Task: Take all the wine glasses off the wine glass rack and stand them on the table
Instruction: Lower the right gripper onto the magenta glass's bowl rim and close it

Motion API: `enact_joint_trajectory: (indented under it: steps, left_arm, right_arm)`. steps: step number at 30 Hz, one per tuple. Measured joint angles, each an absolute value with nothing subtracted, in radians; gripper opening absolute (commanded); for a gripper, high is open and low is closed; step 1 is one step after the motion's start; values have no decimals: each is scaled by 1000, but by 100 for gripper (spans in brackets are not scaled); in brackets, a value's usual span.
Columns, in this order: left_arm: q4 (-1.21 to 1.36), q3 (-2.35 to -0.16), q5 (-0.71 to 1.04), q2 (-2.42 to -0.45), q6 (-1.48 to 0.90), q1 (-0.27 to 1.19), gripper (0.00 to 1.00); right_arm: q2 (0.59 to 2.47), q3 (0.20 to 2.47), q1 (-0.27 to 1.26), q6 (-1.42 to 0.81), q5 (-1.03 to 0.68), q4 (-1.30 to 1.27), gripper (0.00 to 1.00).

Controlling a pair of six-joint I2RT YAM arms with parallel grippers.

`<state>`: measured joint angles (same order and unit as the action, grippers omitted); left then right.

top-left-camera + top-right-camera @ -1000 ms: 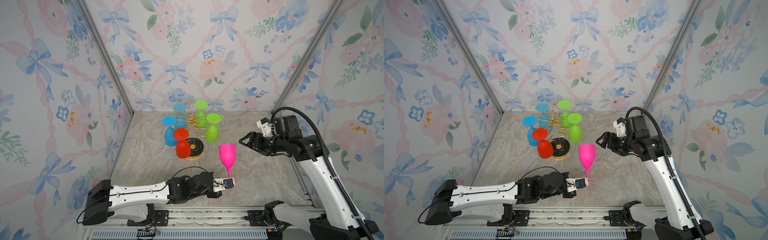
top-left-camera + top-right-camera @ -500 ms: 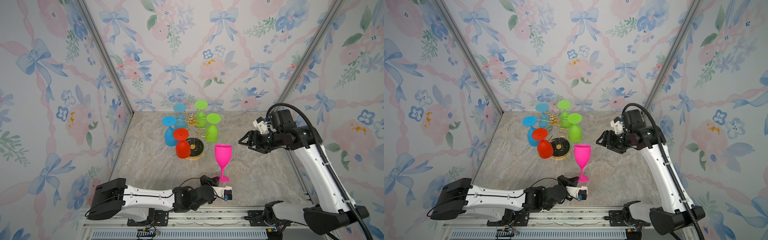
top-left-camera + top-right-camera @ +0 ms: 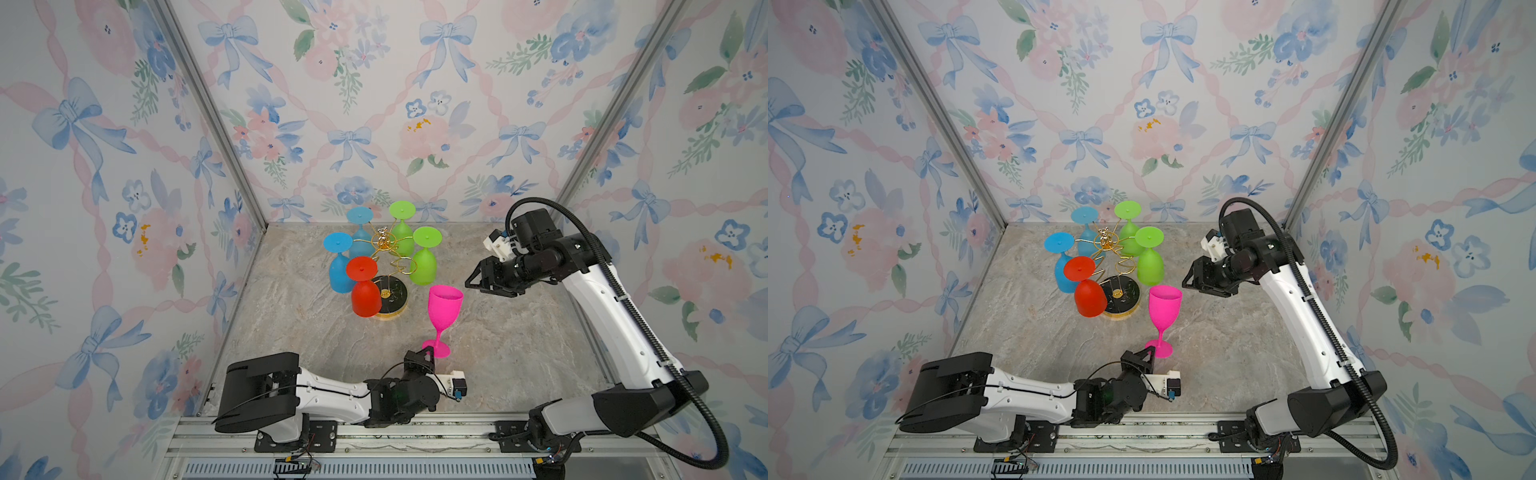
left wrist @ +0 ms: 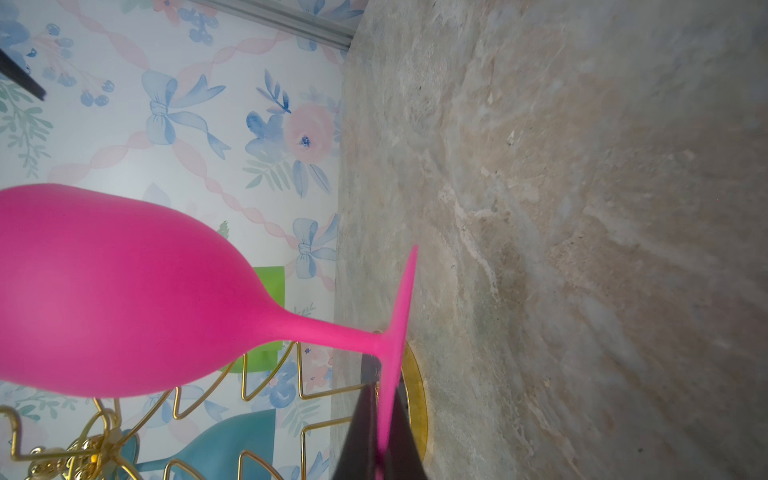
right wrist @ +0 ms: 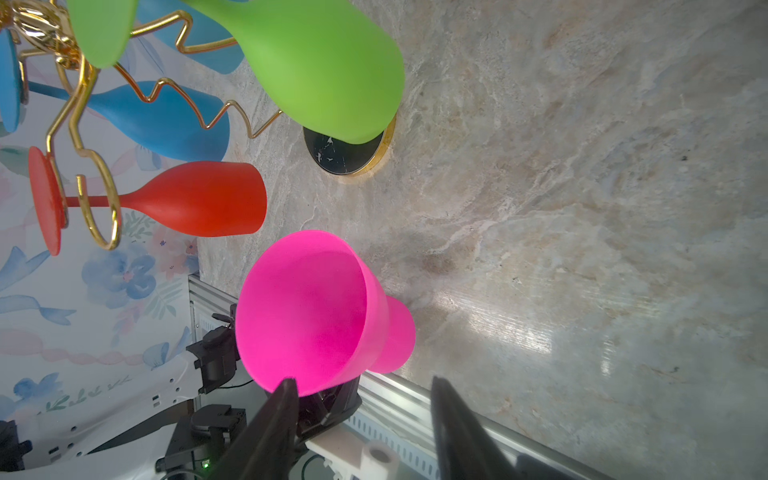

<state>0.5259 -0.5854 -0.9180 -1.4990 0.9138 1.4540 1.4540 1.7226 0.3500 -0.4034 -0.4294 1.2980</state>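
The rack [image 3: 395, 293] has been relieved of the pink glass [image 3: 445, 301], held upright in the air just beside it; foot's pinched by the left gripper [image 3: 426, 355], so the glass is still to be set down and released; right gripper [image 3: 472, 285] is spread open nearby, empty.

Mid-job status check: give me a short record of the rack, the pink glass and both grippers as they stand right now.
rack: gold rack on the table; one loop bare
hanging, upside down: one red glass, two blue glasses, two green glasses
pink glass: pink glass off the rack, held upright in the air beside it, bowl empty
left gripper: left gripper shut on the edge of the foot
right gripper: right gripper open, near the bowl's rim, not gripping
task: glass removed, not yet released
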Motion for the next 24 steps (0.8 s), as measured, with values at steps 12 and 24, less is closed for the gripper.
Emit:
enact_joint_trajectory:
  steps: [12,24]
  left_arm:
    - [633,-571,-1010,-1571,1010,1465,0]
    - [686,-570,-1061,-1604,1072,1467,0]
  right_arm:
    - [1541,1795,382,-372,-387,1356,46]
    - [1636,1872,442,-362,-372,1389,42]
